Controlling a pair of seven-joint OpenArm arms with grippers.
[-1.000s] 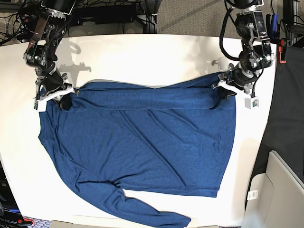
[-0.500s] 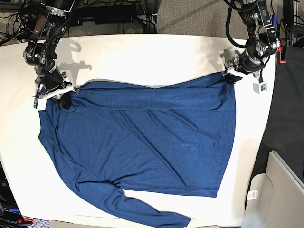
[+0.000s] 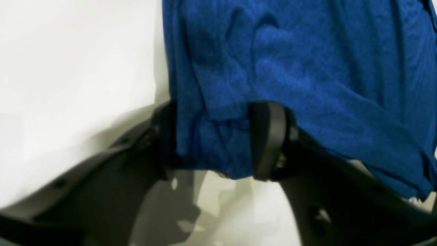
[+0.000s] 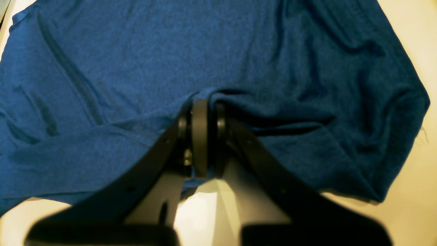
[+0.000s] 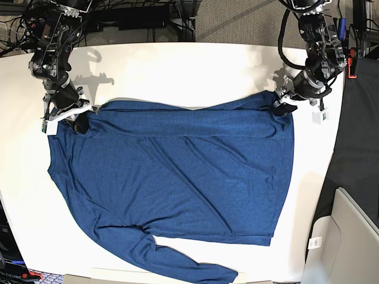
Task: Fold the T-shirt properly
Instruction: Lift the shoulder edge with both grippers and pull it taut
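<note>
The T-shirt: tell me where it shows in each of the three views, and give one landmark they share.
Base view: the T-shirt spreads across the white table, one sleeve trailing to the bottom edge.
Left wrist view: its blue fabric fills the upper right, a bunched corner between the left gripper fingers.
Right wrist view: it fills nearly the whole picture, pinched at centre by the right gripper.
Shared landmark: the white table bordering the cloth.
</note>
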